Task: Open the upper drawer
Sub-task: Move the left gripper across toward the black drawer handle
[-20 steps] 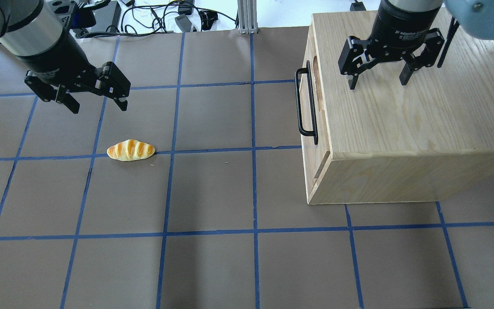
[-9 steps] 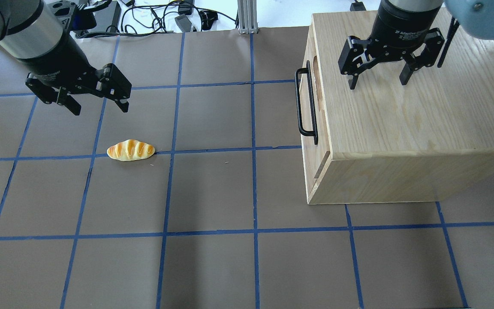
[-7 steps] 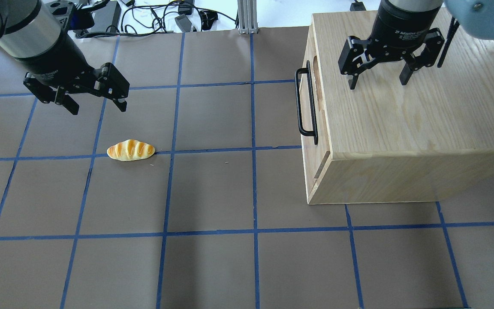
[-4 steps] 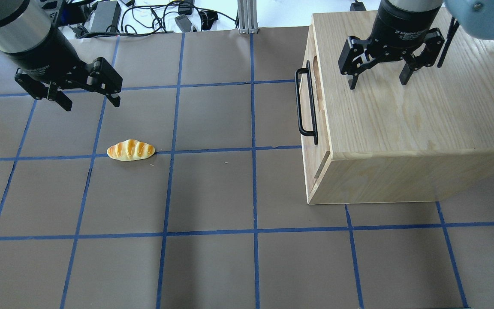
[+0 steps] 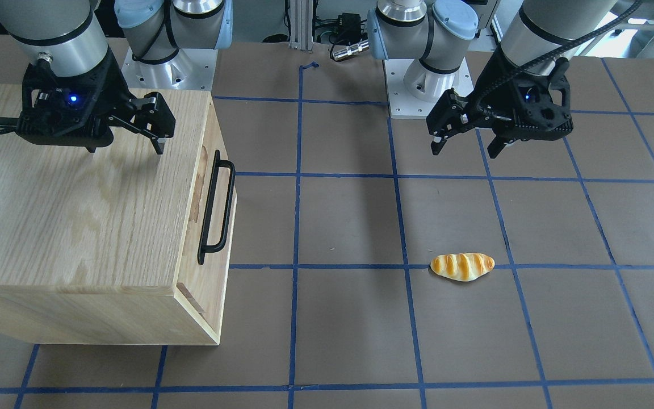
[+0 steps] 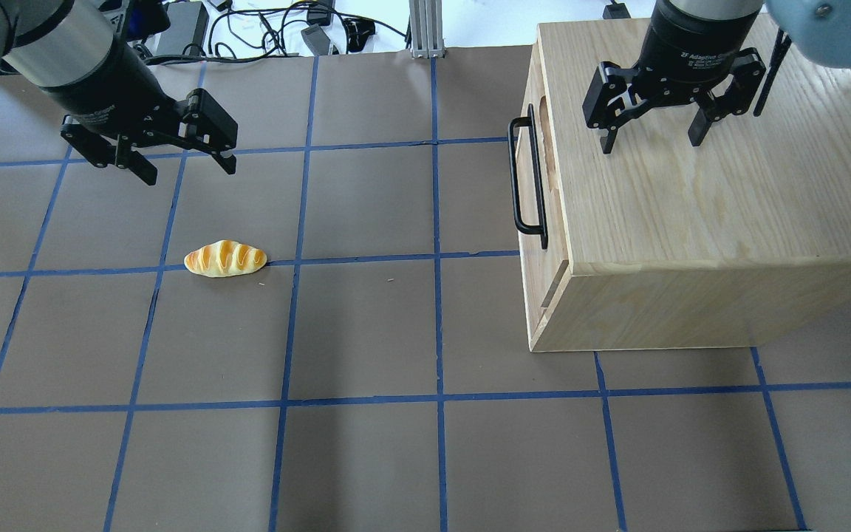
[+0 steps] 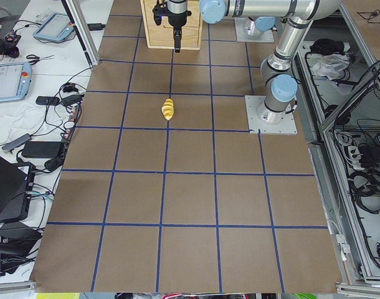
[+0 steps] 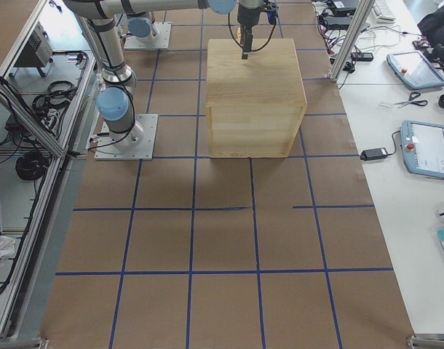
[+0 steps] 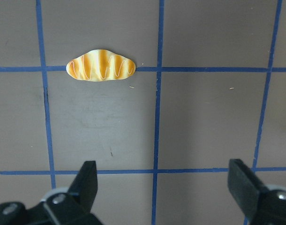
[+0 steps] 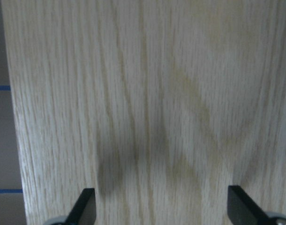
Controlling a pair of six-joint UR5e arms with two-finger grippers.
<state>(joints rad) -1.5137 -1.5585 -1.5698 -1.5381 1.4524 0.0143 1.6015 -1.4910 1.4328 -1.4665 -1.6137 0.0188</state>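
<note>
Showing the task at its outset, the upper drawer sits shut, its front flush with the face of the wooden cabinet, which stands on the robot's right side of the counter with that face turned toward the counter's middle. The black bar handle on the drawer front is untouched by either arm. The right end effector hangs over the cabinet's top with its fingers spread wide and holding nothing; its wrist view shows only oak grain between the two fingertips. The left end effector hangs over the far left part of the counter, likewise spread wide and empty, well apart from the handle. By this judgement nothing of the task is done: what is left is to bring one end effector to the handle, close on the bar, and pull the drawer outward. The counter is covered in brown paper, divided into squares by blue tape. A small bread roll lies on a tape line near the left end effector. Beyond the far edge lie cables and power bricks beside an aluminium post; the side views show tablet-like control units on white benches.
</note>
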